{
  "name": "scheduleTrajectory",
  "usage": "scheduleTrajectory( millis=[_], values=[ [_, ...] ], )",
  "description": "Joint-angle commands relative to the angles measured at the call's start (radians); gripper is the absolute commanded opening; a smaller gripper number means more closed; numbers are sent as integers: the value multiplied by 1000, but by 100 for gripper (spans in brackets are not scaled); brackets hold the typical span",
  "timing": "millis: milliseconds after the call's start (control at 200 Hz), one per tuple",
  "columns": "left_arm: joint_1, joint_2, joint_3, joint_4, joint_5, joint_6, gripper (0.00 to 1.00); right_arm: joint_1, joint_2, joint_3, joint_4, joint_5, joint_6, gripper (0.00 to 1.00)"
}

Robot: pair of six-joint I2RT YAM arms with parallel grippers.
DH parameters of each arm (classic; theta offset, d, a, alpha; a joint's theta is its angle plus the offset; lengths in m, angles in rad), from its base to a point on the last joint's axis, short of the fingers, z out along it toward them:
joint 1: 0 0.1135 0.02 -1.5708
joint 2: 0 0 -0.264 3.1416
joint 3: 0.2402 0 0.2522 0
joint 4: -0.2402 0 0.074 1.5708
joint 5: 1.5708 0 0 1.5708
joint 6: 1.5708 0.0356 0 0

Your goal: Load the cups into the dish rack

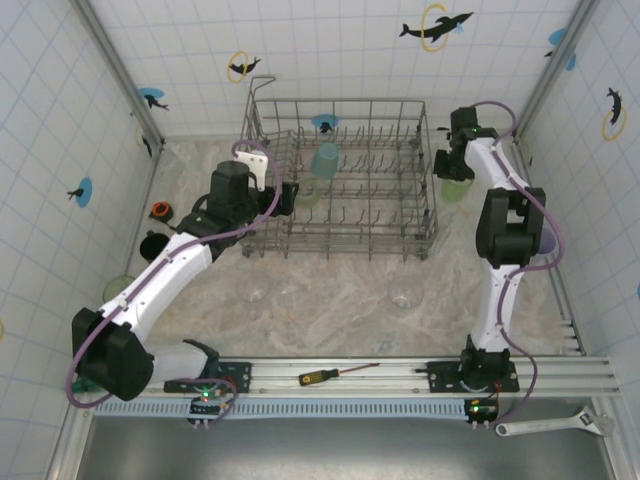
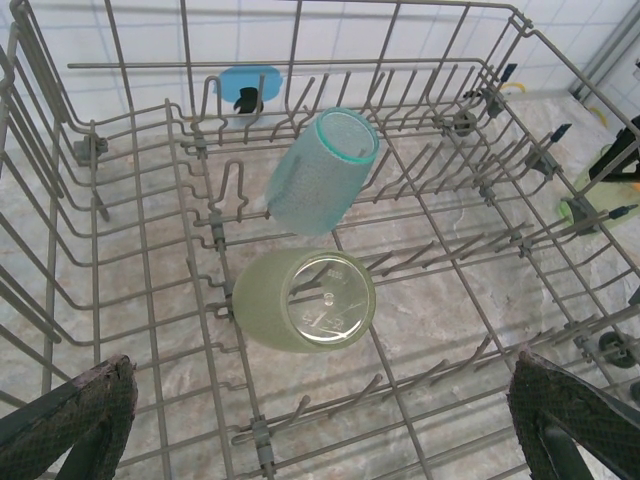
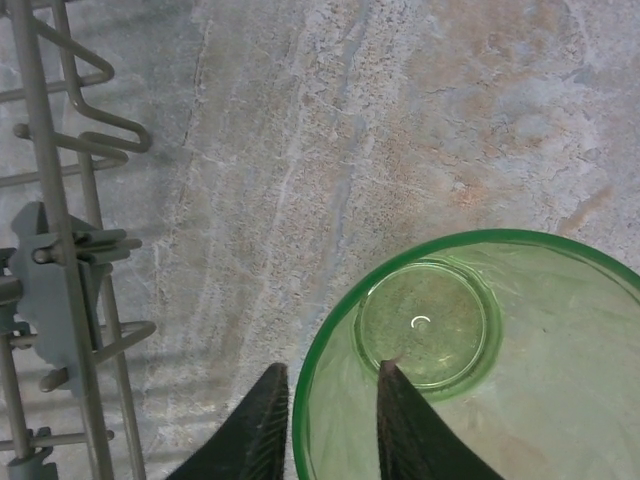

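Note:
The grey wire dish rack [image 1: 400, 215] stands at the back centre. A teal cup [image 2: 322, 170] leans on its tines, and a pale green cup [image 2: 305, 300] lies just in front of it. My left gripper [image 2: 320, 440] hangs open over the rack's left part [image 1: 285, 195], with nothing between its fingers [image 2: 85, 410]. Just right of the rack, my right gripper [image 3: 330, 400] is closing on the rim of another pale green cup [image 3: 480, 360], one finger inside [image 3: 410, 425] and one outside. That cup [image 1: 455, 188] sits beside the rack's right wall. Two clear glasses [image 1: 255, 290] [image 1: 405, 295] stand on the table in front.
A black mug [image 1: 152, 245] and an orange tape measure [image 1: 160, 209] sit at the left wall. A lavender cup [image 1: 546, 240] peeks from behind the right arm. A screwdriver [image 1: 338, 373] and a wrench [image 1: 555, 425] lie on the front rail. Rack wires [image 3: 60, 250] stand close to the left of the right gripper.

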Motion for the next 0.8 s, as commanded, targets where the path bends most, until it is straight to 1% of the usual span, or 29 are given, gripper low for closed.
scheduleTrajectory(
  millis=[0, 70, 170, 305, 651, 736, 796],
  values=[
    [2, 18, 15, -35, -12, 6, 98, 2, 32, 49, -36, 15, 0, 24],
    [2, 17, 15, -34, -12, 6, 98, -1, 35, 51, -38, 10, 5, 20],
    [3, 14, 15, -35, -13, 6, 97, -2, 35, 62, -51, 7, 13, 10],
    [2, 13, 15, -35, -14, 5, 97, -2, 9, 67, -60, 11, 14, 0],
    [2, 17, 19, -40, -43, -2, 98, -21, -122, 103, -73, 1, 13, 0],
    [2, 24, 25, -48, -68, -17, 98, -26, -162, 111, -62, -23, 32, 0],
    [2, 30, 31, -50, -59, -26, 98, -25, -193, 113, -45, -39, 45, 0]
  ],
)
